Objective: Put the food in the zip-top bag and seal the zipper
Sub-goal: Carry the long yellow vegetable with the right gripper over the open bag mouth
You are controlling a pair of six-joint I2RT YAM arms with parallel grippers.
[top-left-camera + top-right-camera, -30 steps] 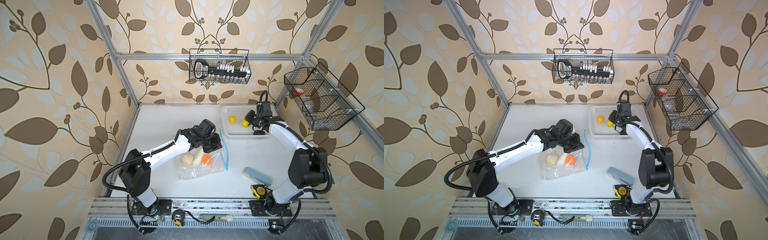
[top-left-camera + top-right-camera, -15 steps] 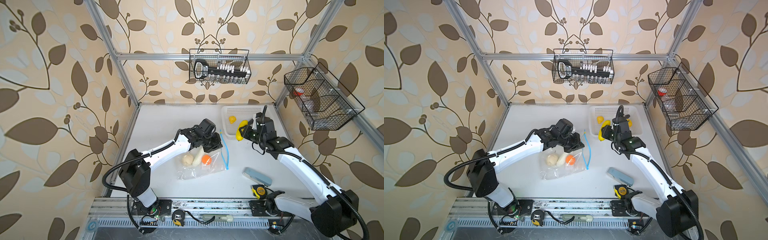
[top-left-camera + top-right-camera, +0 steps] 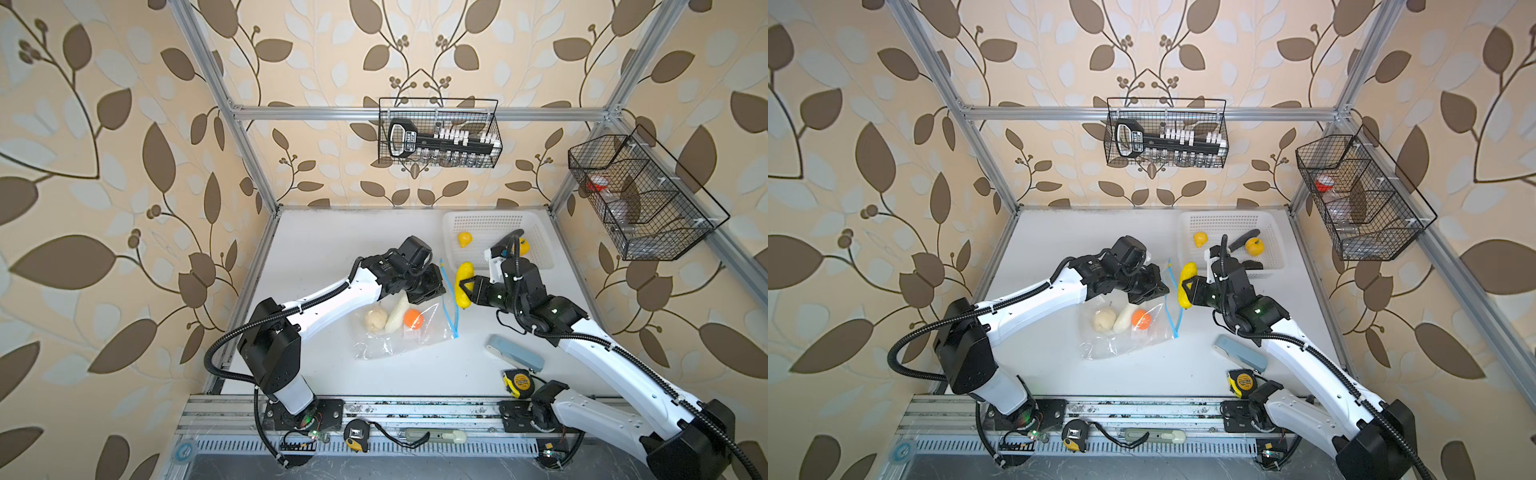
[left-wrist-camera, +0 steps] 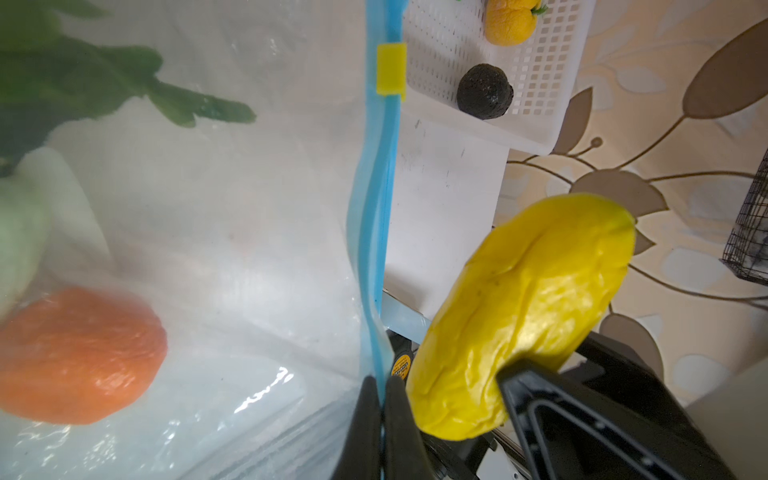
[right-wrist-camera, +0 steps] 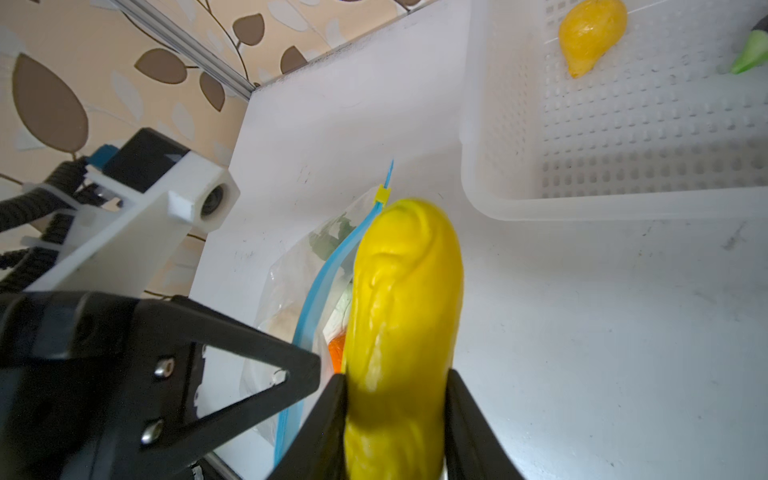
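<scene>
The clear zip-top bag (image 3: 399,332) lies mid-table with an orange piece (image 3: 413,318), a beige one (image 3: 375,321), a pale one (image 3: 395,318) and leafy green (image 4: 83,75) inside. My left gripper (image 4: 380,415) is shut on the light-blue zipper (image 4: 374,208) and holds the mouth edge up. The yellow slider tab (image 4: 391,70) sits at the strip's far end. My right gripper (image 5: 395,415) is shut on a long yellow food piece (image 5: 403,311). It holds it just right of the zipper (image 3: 451,303), close beside the left gripper (image 3: 434,289).
The white perforated basket (image 3: 536,266) at the back right holds a yellow piece (image 3: 464,239), an orange-yellow one (image 3: 521,247) and dark green pieces (image 3: 1244,240). A pale blue-grey case (image 3: 515,353) and a tape measure (image 3: 517,382) lie front right. Wire baskets hang on the walls.
My right arm has swung from the basket leftward and forward to the bag's mouth, carrying the yellow piece. The left gripper has kept its hold on the zipper edge.
</scene>
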